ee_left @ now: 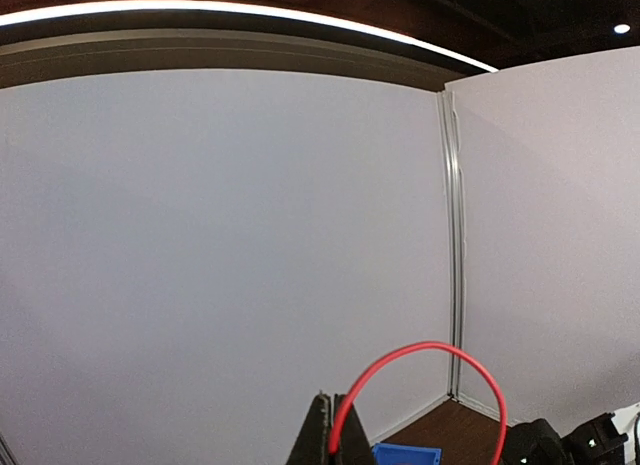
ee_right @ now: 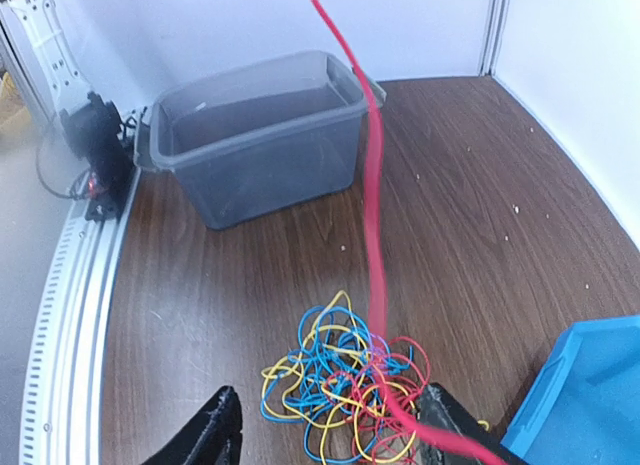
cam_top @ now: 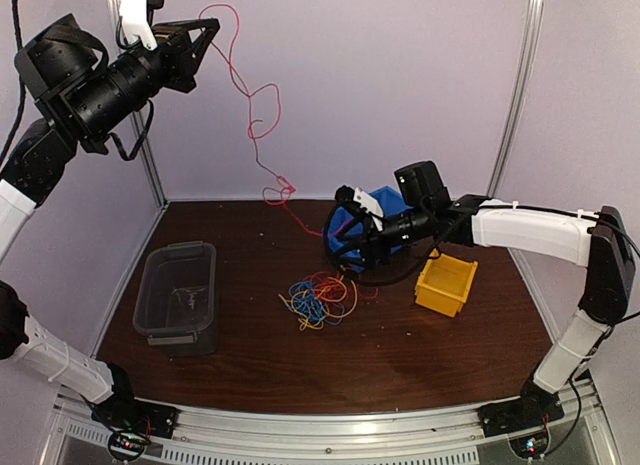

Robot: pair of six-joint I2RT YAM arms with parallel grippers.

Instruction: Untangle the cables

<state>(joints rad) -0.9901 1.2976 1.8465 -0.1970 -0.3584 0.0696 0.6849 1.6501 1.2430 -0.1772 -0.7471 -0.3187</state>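
Plainly, the thin, curly red cable [ee_right: 374, 205] is the one being drawn out. It rises in slack curls from beside the loose knot of red, blue and yellow cables [cam_top: 318, 300] on the dark wooden table [cam_top: 260, 365] to a point high against the back wall. Whether its lower end is free of the knot cannot be told, and there lies the risk. If it is threaded through, a further pull would likely tighten the loops or drag the whole knot along the table, because nothing pins it down. The wire also passes close by one finger of the right gripper [ee_right: 328, 425] and could snag there. Being so thin, it might slip out of the upper pinch. The left gripper [ee_left: 330, 425] is raised far up and turned towards the back wall, its fingers pressed together on the red cable, which arches out from between them. The right arm reaches low across the table in front of the blue plastic bin [ee_right: 590, 385]. Its jaws are spread wide over the knot and grip nothing, and they point towards the grey translucent tub [ee_right: 250, 175].
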